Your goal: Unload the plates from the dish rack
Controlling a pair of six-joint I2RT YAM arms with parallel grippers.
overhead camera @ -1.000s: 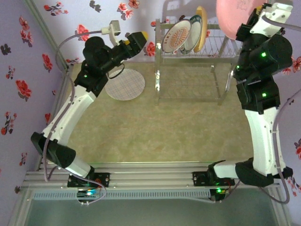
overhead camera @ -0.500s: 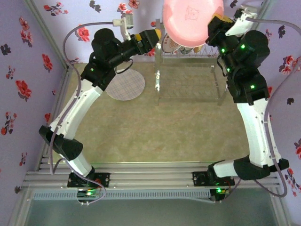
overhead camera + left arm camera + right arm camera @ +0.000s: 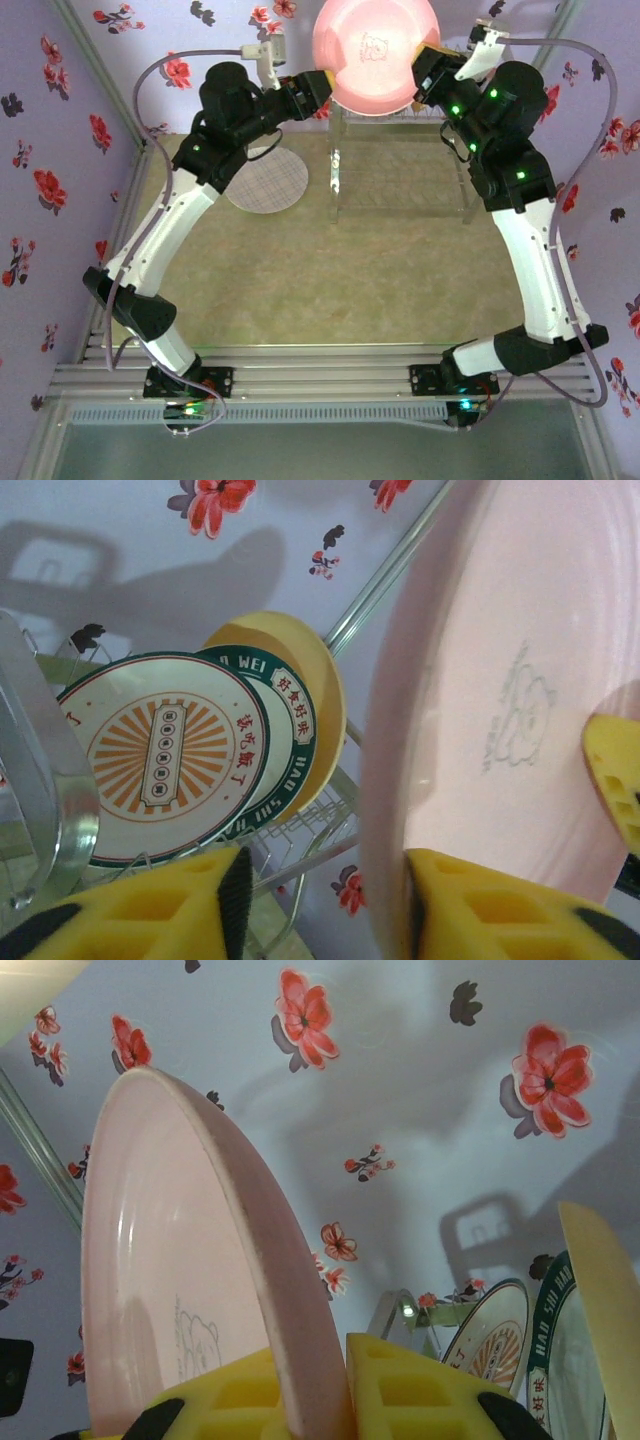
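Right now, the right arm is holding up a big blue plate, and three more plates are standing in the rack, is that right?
Almost. The plate that the right gripper holds up is pink, not blue; the right wrist view shows it. Three more plates do stand in the dish rack.

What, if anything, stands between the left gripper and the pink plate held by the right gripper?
Nothing visible does. The rim of the pink plate sits inside the open left gripper, not yet clamped. The right gripper is shut on the opposite edge.
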